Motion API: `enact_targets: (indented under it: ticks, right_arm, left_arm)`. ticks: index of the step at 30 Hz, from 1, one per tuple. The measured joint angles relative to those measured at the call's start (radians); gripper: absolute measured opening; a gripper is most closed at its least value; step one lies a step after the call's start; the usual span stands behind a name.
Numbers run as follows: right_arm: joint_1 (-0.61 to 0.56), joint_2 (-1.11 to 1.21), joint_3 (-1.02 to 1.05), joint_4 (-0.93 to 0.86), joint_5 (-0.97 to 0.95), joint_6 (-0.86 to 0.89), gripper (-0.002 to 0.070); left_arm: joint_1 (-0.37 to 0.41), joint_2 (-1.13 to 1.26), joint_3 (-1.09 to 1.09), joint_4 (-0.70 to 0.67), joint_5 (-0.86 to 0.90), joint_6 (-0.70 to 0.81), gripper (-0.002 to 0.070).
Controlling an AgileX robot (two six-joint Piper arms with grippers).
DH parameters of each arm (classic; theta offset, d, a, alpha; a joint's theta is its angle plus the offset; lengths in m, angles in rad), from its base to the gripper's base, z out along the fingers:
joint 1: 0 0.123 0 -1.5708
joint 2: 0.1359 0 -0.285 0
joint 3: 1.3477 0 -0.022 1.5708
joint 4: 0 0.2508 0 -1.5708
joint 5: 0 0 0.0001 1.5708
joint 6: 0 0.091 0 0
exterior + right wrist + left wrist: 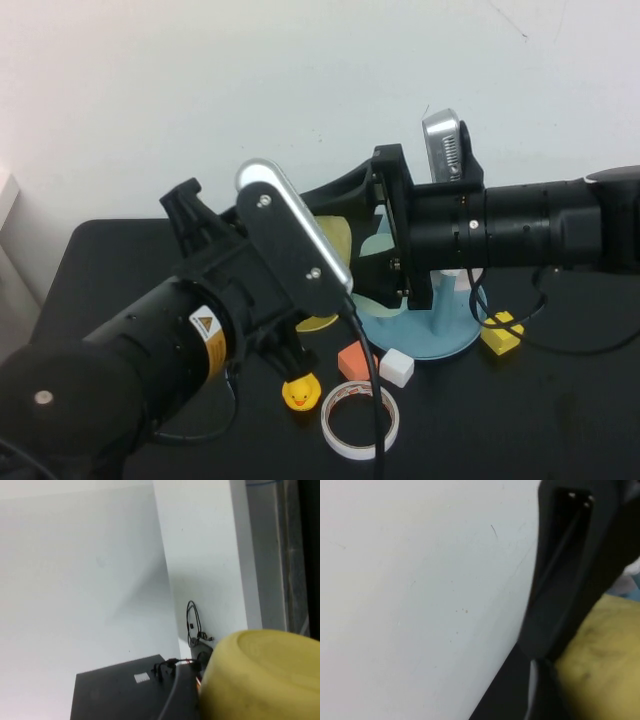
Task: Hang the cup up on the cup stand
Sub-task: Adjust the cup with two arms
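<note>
Left gripper [300, 235] raised over the middle of the black surface [90, 260]; fingers hidden, grip state cannot tell. Plain yellow tapered plastic cup [335, 240] sits mid-air between both grippers, above the surface. Right gripper [345, 205] reaches in from the right edge, closed on the cup. Round light-blue plastic cup stand [430, 335] below. Near edge: small yellow rubber duck [300, 393], white tape ring [360, 420].

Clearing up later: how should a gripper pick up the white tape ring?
Pinch its band from straight above, one side through the hole: the tape ring lies flat. Come at its right part, away from the duck. Left gripper and right gripper both hang by the cup.
</note>
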Motion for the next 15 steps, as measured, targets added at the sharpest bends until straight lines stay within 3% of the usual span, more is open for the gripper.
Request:
enact_targets:
  ticks: [8,15]
  right_arm:
    - [-0.006,0.000,-0.007,0.014,0.013,-0.046,0.0589]
    - [-0.056,0.000,-0.016,0.021,0.040,-0.184,0.0587]
  left_arm:
    - [0.000,-0.100,0.000,-0.088,-0.001,0.000,0.0368]
    - [0.000,-0.224,0.000,-0.289,0.000,0.005,0.0369]
